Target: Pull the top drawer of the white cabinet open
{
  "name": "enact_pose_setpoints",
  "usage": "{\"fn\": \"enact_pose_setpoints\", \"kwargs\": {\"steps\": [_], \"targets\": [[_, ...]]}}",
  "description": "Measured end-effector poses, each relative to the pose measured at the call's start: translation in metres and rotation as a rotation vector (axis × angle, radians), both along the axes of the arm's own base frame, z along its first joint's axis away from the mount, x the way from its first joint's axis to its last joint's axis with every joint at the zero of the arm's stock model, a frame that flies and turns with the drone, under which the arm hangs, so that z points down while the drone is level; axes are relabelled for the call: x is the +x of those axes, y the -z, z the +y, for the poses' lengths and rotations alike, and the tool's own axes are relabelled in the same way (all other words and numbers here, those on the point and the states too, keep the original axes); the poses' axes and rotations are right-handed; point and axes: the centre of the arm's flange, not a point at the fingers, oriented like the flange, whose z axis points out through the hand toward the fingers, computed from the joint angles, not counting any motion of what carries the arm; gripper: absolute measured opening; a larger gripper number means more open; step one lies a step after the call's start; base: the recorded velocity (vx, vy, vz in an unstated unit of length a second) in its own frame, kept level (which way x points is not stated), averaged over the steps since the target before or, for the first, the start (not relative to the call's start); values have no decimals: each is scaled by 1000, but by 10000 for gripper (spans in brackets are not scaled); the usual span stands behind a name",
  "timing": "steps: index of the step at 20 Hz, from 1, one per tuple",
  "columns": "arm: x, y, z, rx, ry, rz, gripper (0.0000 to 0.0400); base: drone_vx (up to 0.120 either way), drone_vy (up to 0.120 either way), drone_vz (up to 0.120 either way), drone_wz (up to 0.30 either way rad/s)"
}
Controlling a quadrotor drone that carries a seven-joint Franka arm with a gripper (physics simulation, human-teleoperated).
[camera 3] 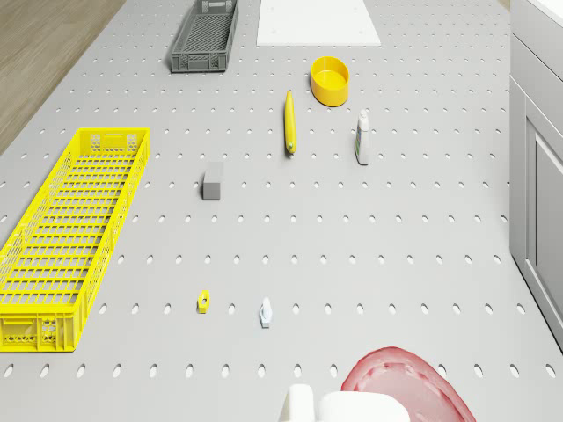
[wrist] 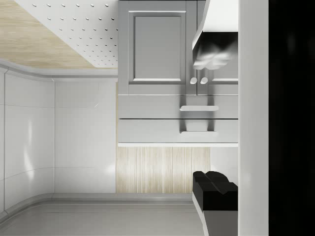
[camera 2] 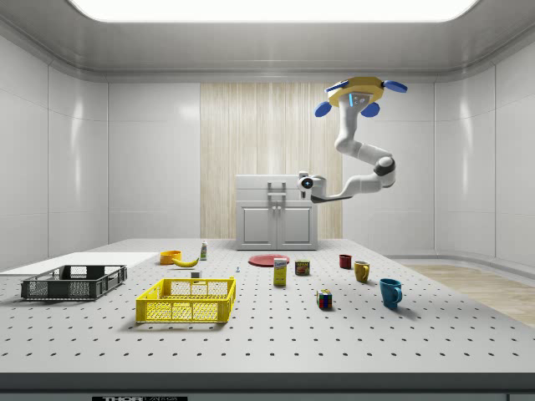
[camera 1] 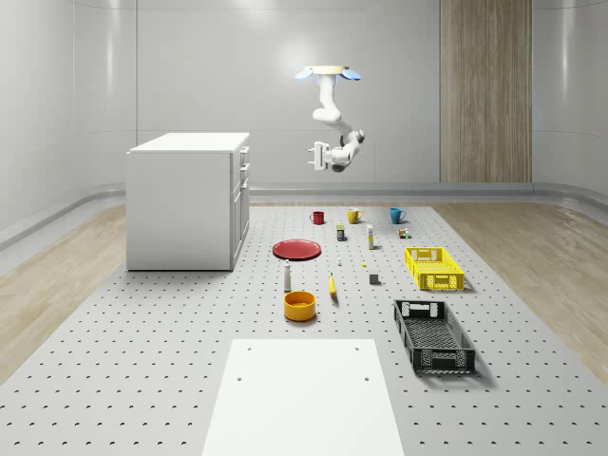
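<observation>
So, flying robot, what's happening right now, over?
Drone hovering. Gripper open, short of cabinet. Top drawer shut. Nothing between.

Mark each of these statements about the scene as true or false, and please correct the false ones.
1. The drone rests on top of the white cabinet. False: the drone hovers in the air beside the white cabinet, on the side of its drawer fronts.
2. The end effector is apart from the cabinet. True: in the whole-scene view a gap separates the end effector from the drawer fronts.
3. The top drawer is pulled out. False: the top drawer sits flush with the one next to it.
4. A banana lies near the yellow bowl. True: the banana lies on the floor beside the yellow bowl.
5. The red plate lies inside the yellow crate. False: the red plate lies on the floor, apart from the yellow crate.
</observation>
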Motion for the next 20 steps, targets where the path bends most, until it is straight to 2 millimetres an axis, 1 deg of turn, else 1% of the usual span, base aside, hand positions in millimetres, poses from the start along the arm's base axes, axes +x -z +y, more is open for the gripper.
{"fn": "enact_pose_setpoints", "kwargs": {"steps": [5,9,13,17,18,20], "targets": [[0,0,29,0,0,0,305,0,0,0,0],[0,0,45,0,0,0,305,0,0,120,0],[0,0,54,0,0,0,305,0,0,120,0],[0,0,58,1,0,0,305,0,0,120,0],[0,0,59,1,0,0,305,0,0,80,0],[1,0,64,1,0,0,305,0,0,0,0]]}}
